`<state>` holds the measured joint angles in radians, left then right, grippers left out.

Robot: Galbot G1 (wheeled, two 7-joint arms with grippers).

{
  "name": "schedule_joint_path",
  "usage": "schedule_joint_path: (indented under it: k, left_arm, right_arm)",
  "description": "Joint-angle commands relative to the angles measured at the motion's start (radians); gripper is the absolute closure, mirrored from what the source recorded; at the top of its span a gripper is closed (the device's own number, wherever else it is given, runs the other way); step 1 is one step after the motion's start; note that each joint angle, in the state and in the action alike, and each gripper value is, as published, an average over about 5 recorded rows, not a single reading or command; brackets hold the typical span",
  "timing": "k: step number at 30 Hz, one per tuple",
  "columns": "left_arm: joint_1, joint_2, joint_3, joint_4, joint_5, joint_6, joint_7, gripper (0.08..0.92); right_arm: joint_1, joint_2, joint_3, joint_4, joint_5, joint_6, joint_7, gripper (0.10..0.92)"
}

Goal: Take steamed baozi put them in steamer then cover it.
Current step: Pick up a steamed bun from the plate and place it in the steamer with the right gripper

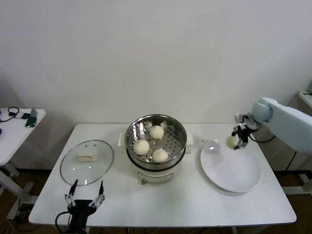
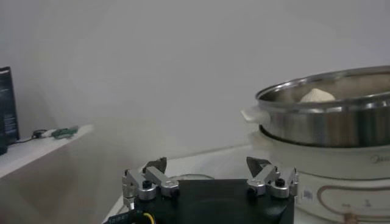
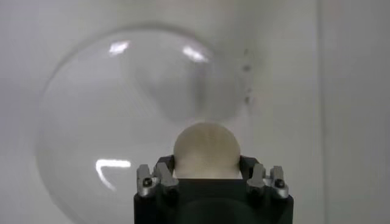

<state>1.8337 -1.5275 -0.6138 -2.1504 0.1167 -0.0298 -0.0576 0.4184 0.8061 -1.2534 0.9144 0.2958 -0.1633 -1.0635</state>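
Steel steamer: holding three buns, uncovered so the last fits.
Right gripper: clamping fourth bun above plate's 11 o'clock rim.
Lid: lying at steamer's 9 o'clock.
Left gripper: idling wide, lid's 6 o'clock.

Steamer: round shiny steel basket, perforated bottom, sits upright on a cream-white pot base at table centre, uncovered. Three baozi inside, small smooth cream-white buns, spaced apart on the perforated floor: one at the back, one left, one front. Fourth baozi is clamped in the right gripper, held off the surface above the far left edge of the white plate, right of the steamer. Cover: clear glass lid, metal rim, cream-white bar handle up, lies flat on the table left of the steamer, not touching it.
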Motion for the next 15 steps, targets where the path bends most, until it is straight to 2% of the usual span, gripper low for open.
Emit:
schedule_joint_path:
  k: [1,7,15]
  left_arm:
    - [-0.026,0.008,0.058,0.006,0.003,0.001,0.001,0.177]
    - [-0.043,0.011,0.085,0.021,0.004,0.000,0.001,0.177]
    - [-0.041,0.015,0.098,0.029,-0.001,-0.010,0.002,0.177]
  right_arm:
    - [0.370,0.123,-0.308,0.071,0.459,-0.097,0.032,0.337]
    - [0.451,0.283,-0.401,0.077,0.603,-0.121,0.044,0.330]
    - [0.468,0.452,-0.498,0.094,0.688,-0.139,0.064,0.330]
